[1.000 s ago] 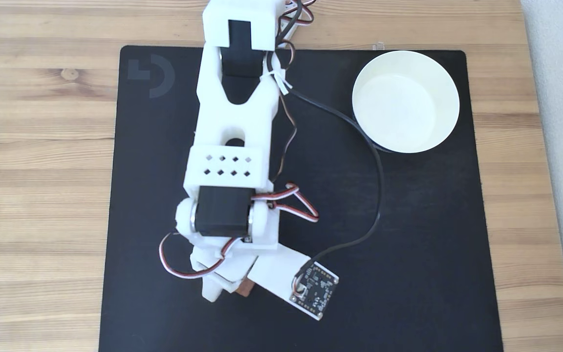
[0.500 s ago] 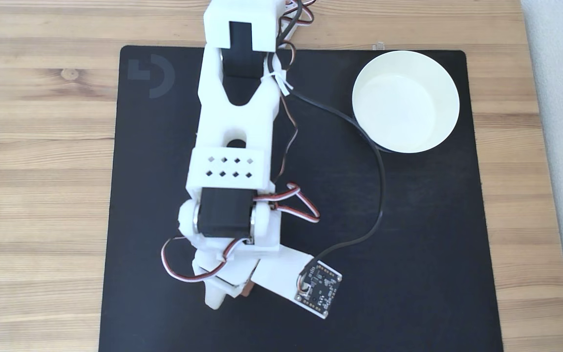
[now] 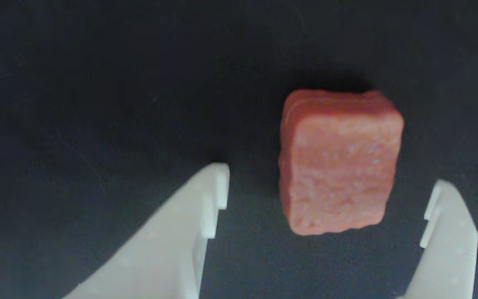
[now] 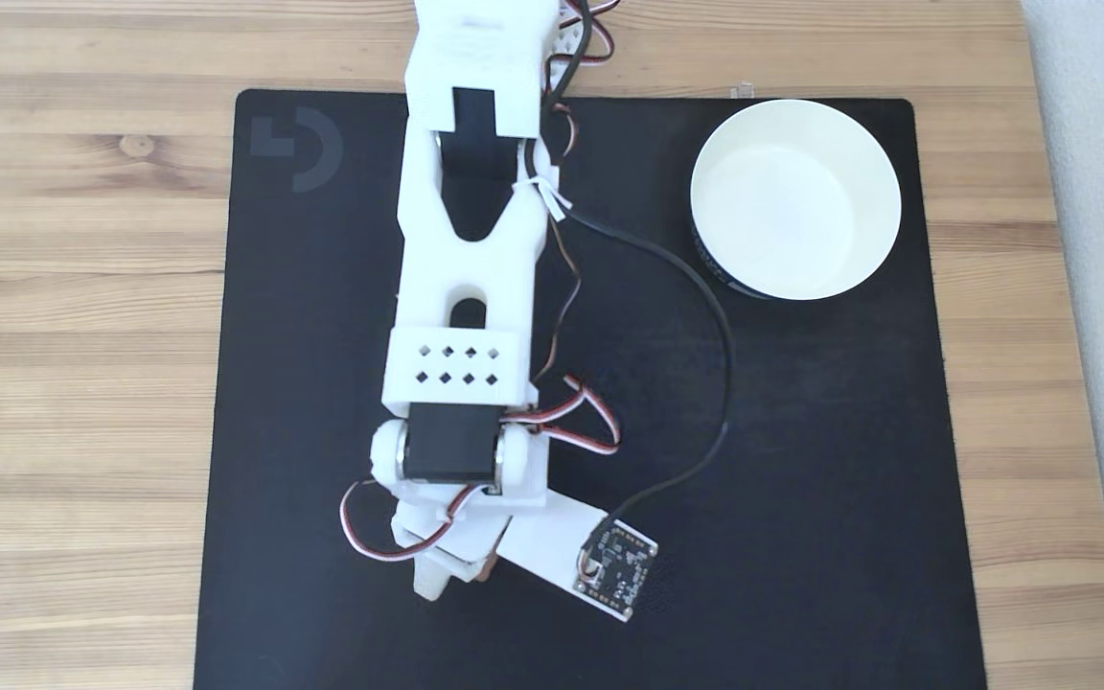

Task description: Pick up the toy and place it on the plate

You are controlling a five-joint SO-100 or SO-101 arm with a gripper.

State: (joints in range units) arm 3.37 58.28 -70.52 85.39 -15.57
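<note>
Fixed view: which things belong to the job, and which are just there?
Job: small reddish-brown rough block, between the open white gripper fingers; round white paper dish, empty.

Just there: black mat; wooden table; black cable.

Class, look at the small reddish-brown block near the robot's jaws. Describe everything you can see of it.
The toy is a terracotta-coloured squarish block with rounded corners and a rough, grainy surface. In the wrist view it lies flat on the black mat, between the open white jaws and nearer the right one, touching neither. In the fixed view the arm hides nearly all of it.
</note>
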